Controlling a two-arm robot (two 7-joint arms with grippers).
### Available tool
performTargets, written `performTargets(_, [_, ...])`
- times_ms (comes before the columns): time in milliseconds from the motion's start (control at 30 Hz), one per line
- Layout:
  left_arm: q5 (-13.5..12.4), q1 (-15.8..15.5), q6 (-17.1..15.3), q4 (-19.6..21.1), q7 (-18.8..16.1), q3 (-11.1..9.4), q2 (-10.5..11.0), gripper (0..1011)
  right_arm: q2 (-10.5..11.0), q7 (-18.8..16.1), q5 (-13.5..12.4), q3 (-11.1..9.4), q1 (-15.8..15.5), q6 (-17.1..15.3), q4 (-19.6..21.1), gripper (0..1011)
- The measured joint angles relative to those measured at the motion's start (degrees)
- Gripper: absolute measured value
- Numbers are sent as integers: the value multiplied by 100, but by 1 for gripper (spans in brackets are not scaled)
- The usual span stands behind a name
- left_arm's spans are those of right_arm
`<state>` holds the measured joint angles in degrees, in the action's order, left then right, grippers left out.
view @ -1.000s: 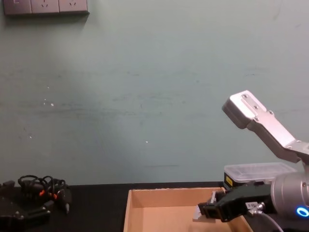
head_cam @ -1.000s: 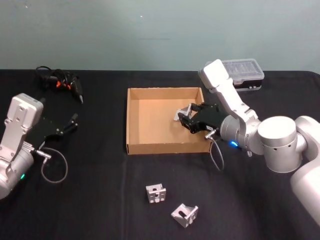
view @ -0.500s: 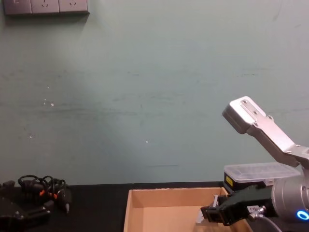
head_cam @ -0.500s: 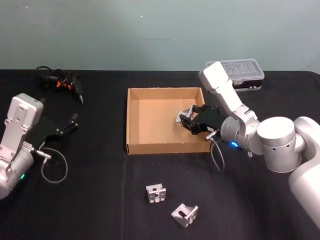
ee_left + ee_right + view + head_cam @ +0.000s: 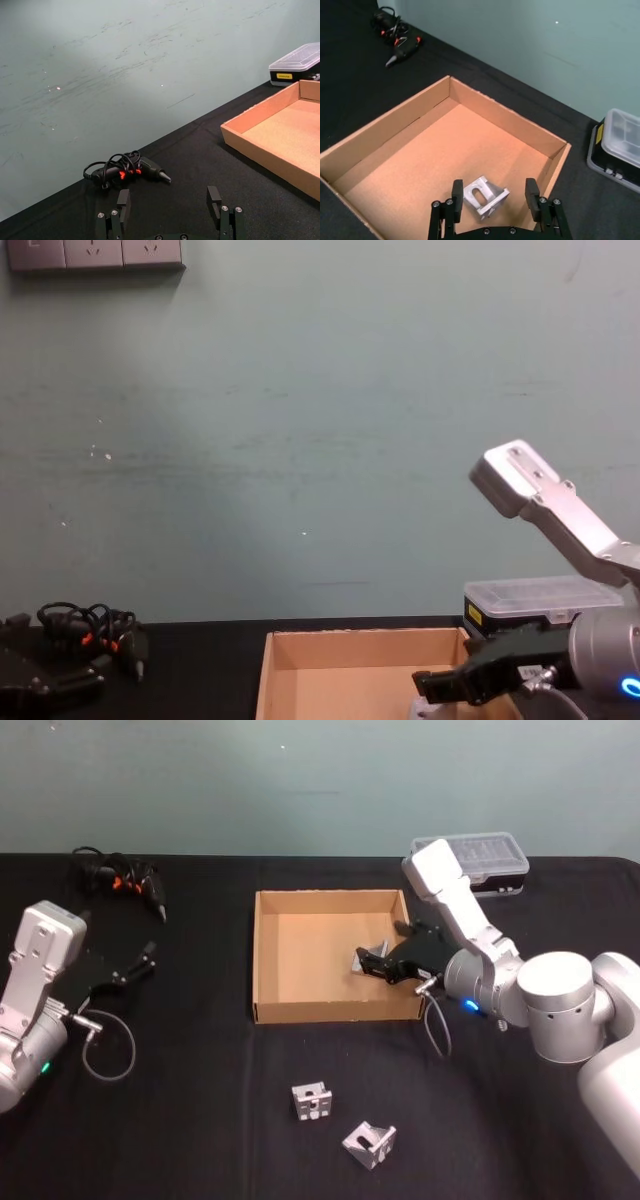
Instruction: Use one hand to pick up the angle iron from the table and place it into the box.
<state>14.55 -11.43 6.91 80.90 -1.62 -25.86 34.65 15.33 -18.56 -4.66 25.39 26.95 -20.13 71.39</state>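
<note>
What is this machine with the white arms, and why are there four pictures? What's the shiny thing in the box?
It's a robot with two arms, each ending in black jaws for grabbing. The four pictures show one moment: one camera sits on its head looking down, one on its chest looking across the table, one on each wrist. The right gripper hangs over the box, jaws open. The shiny thing is an angle iron, a metal corner piece; it lies on the box floor between the jaws, not squeezed. Two more angle irons lie on the black table. The left gripper is off to the left, jaws open, holding nothing. At the back are a black tool with a cable and a plastic case.
</note>
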Motion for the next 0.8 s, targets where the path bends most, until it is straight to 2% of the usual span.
performTargets(67, [0,0,0,0,0,0,0,1000,-6,6,0,-43,-22,15,29,807])
performTargets(100, [0,0,0,0,0,0,0,1000,-9,8,0,-67,-32,20,44,868])
performTargets(200, [0,0,0,0,0,0,0,1000,-17,28,-13,-177,-82,59,122,901])
performTargets(233, [0,0,0,0,0,0,0,1000,-19,30,-23,-210,-98,66,148,948])
performTargets(333, [0,0,0,0,0,0,0,1000,1,22,-72,-348,-198,99,312,1003])
performTargets(567, [0,0,0,0,0,0,0,1000,137,-84,-259,-599,-502,191,748,1003])
performTargets(800, [0,0,0,0,0,0,0,1000,434,-237,-548,-862,-952,286,1355,1003])
